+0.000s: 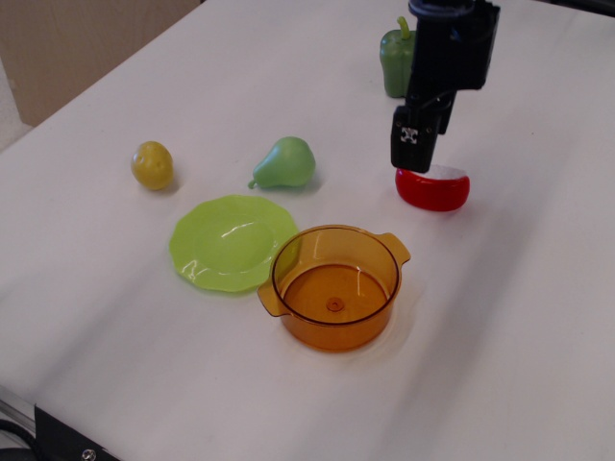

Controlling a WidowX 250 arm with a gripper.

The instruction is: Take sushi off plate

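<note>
1. observation.image: glossy red sushi piece with white top [433, 188] lies on the white table [519, 317], at 2 o'clock from the wavy-rimmed lime-green plastic plate [233, 242], well apart; plate bare.
2. Black gripper [411, 149] just above sushi, not holding it; jaw gap can't be made out.

The sushi [433, 189] has glossy red sides and a white top. The plate [233, 242] is plain lime green with a wavy rim. The pot [334, 286] is see-through orange. The pear [286, 163] is a soft, pale green, and the round fruit [153, 164] is dull yellow. The pepper [398, 61] is darker green. The gripper [417, 142] is black with a small white-marked patch. The counter [144, 77] is plain white.
</note>
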